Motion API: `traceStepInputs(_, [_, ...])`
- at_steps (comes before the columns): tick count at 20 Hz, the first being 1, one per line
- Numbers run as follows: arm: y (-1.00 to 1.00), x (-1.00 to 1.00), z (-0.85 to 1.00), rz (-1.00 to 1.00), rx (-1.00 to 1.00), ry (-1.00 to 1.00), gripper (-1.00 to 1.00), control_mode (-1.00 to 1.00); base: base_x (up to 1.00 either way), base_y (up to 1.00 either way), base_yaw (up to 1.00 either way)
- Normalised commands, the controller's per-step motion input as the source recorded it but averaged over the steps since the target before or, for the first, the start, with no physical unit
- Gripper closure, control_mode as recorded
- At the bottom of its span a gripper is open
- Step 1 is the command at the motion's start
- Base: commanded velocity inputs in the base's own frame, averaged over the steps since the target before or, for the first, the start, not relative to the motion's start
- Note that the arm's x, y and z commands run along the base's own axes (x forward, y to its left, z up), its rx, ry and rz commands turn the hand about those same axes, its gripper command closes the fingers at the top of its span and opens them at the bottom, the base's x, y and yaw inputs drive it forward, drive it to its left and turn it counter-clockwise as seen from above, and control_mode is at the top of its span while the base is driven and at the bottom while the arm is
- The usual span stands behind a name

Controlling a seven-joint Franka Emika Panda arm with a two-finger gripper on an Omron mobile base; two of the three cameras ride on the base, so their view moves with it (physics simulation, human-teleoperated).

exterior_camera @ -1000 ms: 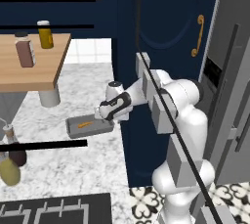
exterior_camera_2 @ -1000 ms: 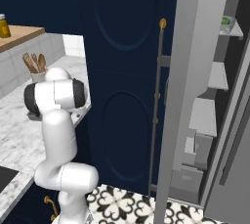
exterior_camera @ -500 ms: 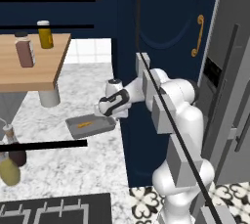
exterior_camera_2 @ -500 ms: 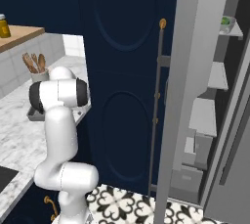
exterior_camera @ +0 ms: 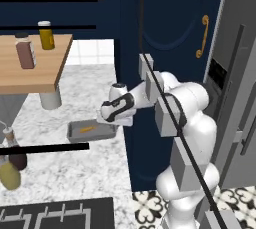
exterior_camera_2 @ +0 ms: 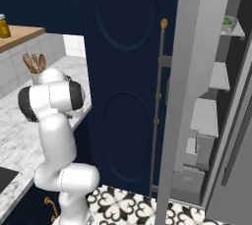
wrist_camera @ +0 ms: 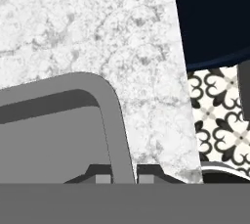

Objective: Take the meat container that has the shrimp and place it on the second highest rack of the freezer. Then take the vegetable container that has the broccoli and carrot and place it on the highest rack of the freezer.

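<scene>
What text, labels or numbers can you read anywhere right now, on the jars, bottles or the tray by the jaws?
No text can be read.
Brown jar on the wooden shelf: no legible label.
Yellow jar beside it: no legible label.
Bottles at the counter's near edge: no lettering visible.
Grey container at the gripper: plain, no markings.
Freezer shelves: contents too small to tell.

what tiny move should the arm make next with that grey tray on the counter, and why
Probably close the fingers, then lift. In the hand view they straddle the right wall of the shallow grey rectangular tray on the white marbled counter, one tip on each side, so a pinch looks ready.
</scene>
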Motion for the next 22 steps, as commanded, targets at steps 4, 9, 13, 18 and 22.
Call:
traceStepInputs(4, [-0.01,-0.91,0.09,-0.23,0.09,-0.05,1.00,-1.00,0.00,0.00,0.00])
traceStepInputs(9, [-0.35,-1.00,0.55,-0.24,0.14,-0.17,1.00,-1.00,0.00,0.00,0.00])
traceStepInputs(13, [-0.57,-1.00,1.00,-0.20,0.09,-0.21,1.00,-1.00,0.00,0.00,0.00])
traceStepInputs(18, [-0.42,-0.98,1.00,-0.13,0.08,-0.04,1.00,-1.00,0.00,0.00,0.00])
traceStepInputs(22, [-0.06,-0.60,1.00,-0.07,0.04,0.02,1.00,-1.00,0.00,0.00,0.00])
